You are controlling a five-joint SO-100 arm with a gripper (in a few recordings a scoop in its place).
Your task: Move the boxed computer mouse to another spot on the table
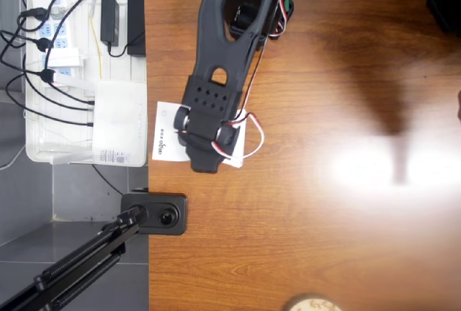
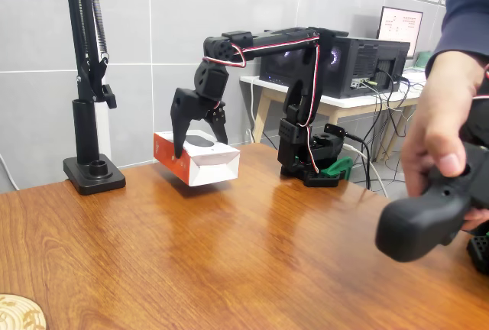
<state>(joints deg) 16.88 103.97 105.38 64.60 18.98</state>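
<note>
Gripper (image 2: 197, 133) fingers are closed on the boxed computer mouse (image 2: 200, 159), one dark finger (image 2: 180, 125) down its orange side, the other over the white top face. In the fixed view the carton hangs between the fingertips, tilted, its lower edge clear of the table (image 2: 252, 261), with a faint reflection of it in the glossy wood below. In the overhead view the gripper (image 1: 205, 138) lies across the carton (image 1: 167, 132), covering most of it; a white strip with a small grey logo juts out to the picture's left of the fingers, near the table's (image 1: 302, 210) left edge. Just beyond that edge, left of the gripper, sits a white tray (image 1: 43, 145) of cables.
</note>
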